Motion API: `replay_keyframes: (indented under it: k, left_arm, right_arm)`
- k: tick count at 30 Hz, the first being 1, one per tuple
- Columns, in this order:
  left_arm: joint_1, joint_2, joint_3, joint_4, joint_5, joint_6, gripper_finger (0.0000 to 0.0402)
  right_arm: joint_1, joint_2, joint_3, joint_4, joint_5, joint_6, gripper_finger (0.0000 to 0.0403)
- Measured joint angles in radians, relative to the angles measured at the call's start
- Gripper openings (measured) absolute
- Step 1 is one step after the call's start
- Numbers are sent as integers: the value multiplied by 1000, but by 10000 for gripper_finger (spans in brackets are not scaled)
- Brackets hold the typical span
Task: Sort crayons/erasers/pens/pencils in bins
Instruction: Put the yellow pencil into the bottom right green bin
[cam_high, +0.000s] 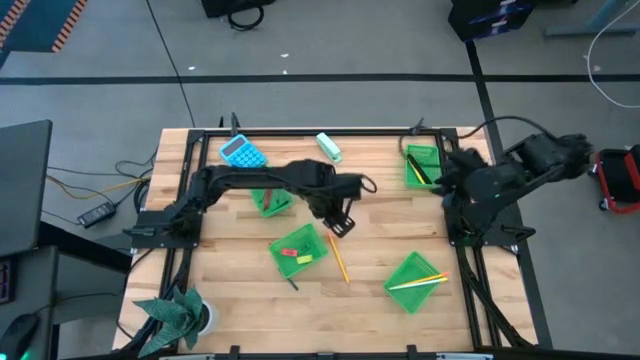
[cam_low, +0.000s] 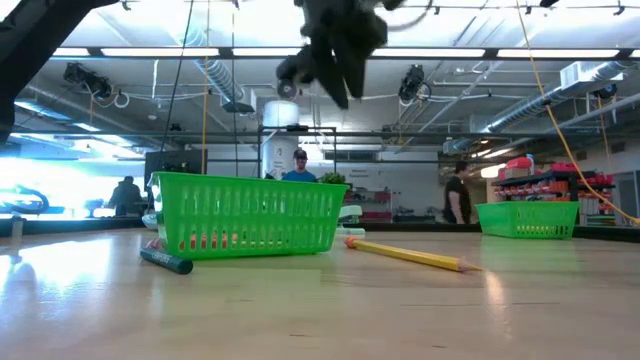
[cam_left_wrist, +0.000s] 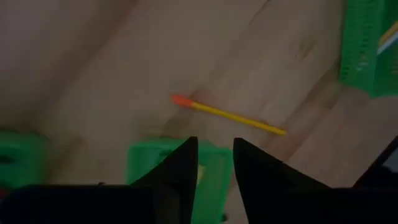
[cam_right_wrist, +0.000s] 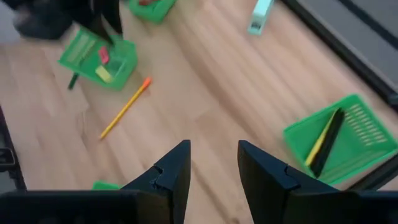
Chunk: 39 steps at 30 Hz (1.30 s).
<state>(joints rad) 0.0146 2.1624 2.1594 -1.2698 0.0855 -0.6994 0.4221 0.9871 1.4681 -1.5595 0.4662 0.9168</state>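
Note:
My left gripper (cam_high: 340, 224) (cam_left_wrist: 216, 142) hangs open above the table's middle, over the far corner of the bin (cam_high: 298, 250) that holds a red and a yellow eraser. Nothing is between its fingers. A yellow pencil (cam_high: 338, 258) (cam_left_wrist: 229, 116) with an orange end lies flat on the wood just right of that bin. A short dark crayon (cam_high: 292, 284) (cam_low: 165, 262) lies at the bin's near side. My right gripper (cam_right_wrist: 213, 146) waits open and high at the right edge, near the bin (cam_right_wrist: 342, 140) with a dark pen and a yellow pen.
A third bin (cam_high: 415, 282) at the near right holds pencils. A fourth bin (cam_high: 270, 200) sits under my left arm. A blue calculator (cam_high: 242, 152) and a teal-and-white block (cam_high: 329, 147) lie at the far edge. A plant (cam_high: 180, 312) stands at the near left corner.

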Motion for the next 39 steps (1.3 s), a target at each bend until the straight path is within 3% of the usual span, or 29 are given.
replay_keyframes:
  k: [5, 13, 18, 27, 33, 39]
  left_arm:
    - [12, -13, 199, -181, -131, 165, 105]
    - [-14, -292, -26, -127, -248, 307, 103]
    - [-39, -438, -192, -66, -302, 336, 102]
    - [-122, -690, -601, 167, -265, 292, 102]
    - [-186, -840, -698, 162, -244, 257, 96]
    - [-231, -922, -715, 167, -242, 204, 96]
  right_arm:
    - [0, 92, 0, 80, -59, -5, 139]
    - [-4, 243, 0, 195, -74, 68, 164]
    - [-8, 328, 0, 370, -89, 79, 182]
    - [-71, 562, 0, 624, -286, 59, 186]
    - [-102, 697, 0, 769, -369, 147, 187]
    - [-108, 827, 0, 831, -433, 290, 186]
